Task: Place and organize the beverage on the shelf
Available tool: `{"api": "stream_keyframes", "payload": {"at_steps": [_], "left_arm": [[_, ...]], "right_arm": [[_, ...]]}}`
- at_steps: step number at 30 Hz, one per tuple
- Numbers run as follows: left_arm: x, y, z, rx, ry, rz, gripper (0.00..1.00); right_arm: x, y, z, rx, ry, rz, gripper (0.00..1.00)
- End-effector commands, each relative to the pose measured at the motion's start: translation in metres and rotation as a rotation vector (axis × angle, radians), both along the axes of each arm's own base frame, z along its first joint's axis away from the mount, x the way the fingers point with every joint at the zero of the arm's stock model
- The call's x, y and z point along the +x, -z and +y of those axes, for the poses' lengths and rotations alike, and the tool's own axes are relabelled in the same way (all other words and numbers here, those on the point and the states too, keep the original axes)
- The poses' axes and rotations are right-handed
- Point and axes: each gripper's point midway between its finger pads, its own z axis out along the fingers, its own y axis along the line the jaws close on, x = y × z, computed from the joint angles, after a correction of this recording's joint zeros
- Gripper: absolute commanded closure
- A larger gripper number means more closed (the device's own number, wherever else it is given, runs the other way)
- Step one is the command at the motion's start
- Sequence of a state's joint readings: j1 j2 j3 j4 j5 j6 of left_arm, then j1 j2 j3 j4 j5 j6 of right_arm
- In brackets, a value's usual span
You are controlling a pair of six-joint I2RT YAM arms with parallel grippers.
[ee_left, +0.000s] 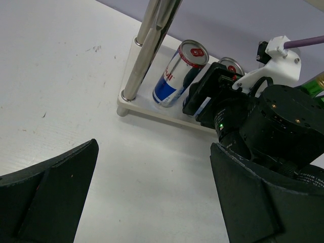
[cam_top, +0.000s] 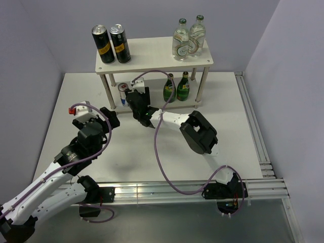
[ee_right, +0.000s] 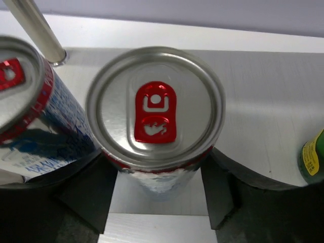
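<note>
The pale two-tier shelf [cam_top: 152,53] stands at the back of the table. Two clear bottles [cam_top: 188,38] stand on its top right and two green bottles [cam_top: 176,87] on its lower board at the right. A silver red-topped can [cam_top: 123,92] stands at the lower left. My right gripper [cam_top: 137,98] reaches into the lower tier. In the right wrist view its fingers [ee_right: 96,192] are opening around a second silver can [ee_right: 154,106], which stands upright on the lower board beside the first can [ee_right: 20,101]. My left gripper [ee_left: 154,152] is open and empty over the table.
Two black and gold cans [cam_top: 112,44] stand on the top board at the left. A round shelf leg [ee_left: 149,45] rises just left of the first silver can [ee_left: 177,73]. A green bottle [ee_right: 311,157] stands to the right of the second silver can.
</note>
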State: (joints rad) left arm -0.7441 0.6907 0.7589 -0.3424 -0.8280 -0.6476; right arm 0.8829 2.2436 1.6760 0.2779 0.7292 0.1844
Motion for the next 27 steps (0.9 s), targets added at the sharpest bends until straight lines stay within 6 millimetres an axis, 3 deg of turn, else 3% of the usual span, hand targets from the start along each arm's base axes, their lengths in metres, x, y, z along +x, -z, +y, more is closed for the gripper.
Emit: {"api": "stream_keyframes", "payload": {"at_steps": [1, 10, 12, 14, 19, 21, 22, 26, 27], "left_arm": [[0.000, -0.008, 0.001, -0.013, -0.008, -0.025, 0.01], [0.001, -0.005, 0.000, -0.002, -0.013, -0.015, 0.01], [0.001, -0.004, 0.000, -0.001, -0.018, -0.010, 0.01], [0.002, -0.003, 0.001, 0.002, -0.025, -0.005, 0.01], [0.002, -0.003, 0.002, 0.004, -0.033, -0.002, 0.01], [0.002, -0.003, 0.003, 0.002, -0.041, -0.003, 0.01], [0.002, -0.003, 0.004, 0.004, -0.045, -0.001, 0.01], [0.004, 0.002, 0.002, 0.012, -0.049, 0.013, 0.01], [0.004, 0.002, 0.001, 0.015, -0.044, 0.013, 0.01]], "right_arm": [[0.008, -0.041, -0.002, 0.100, 0.047, -0.087, 0.29], [-0.001, -0.038, -0.006, 0.108, 0.036, -0.069, 0.20], [-0.006, -0.038, -0.006, 0.112, 0.023, -0.068, 0.06], [-0.009, -0.040, -0.006, 0.123, 0.008, -0.065, 0.01], [-0.020, -0.033, -0.012, 0.130, 0.001, -0.045, 0.00], [-0.025, -0.043, -0.012, 0.156, -0.019, -0.060, 0.00], [-0.032, -0.035, -0.014, 0.140, -0.026, -0.052, 0.00], [-0.049, -0.047, -0.020, 0.167, -0.042, -0.065, 0.00], [-0.056, -0.039, -0.026, 0.162, -0.037, -0.049, 0.00]]}}
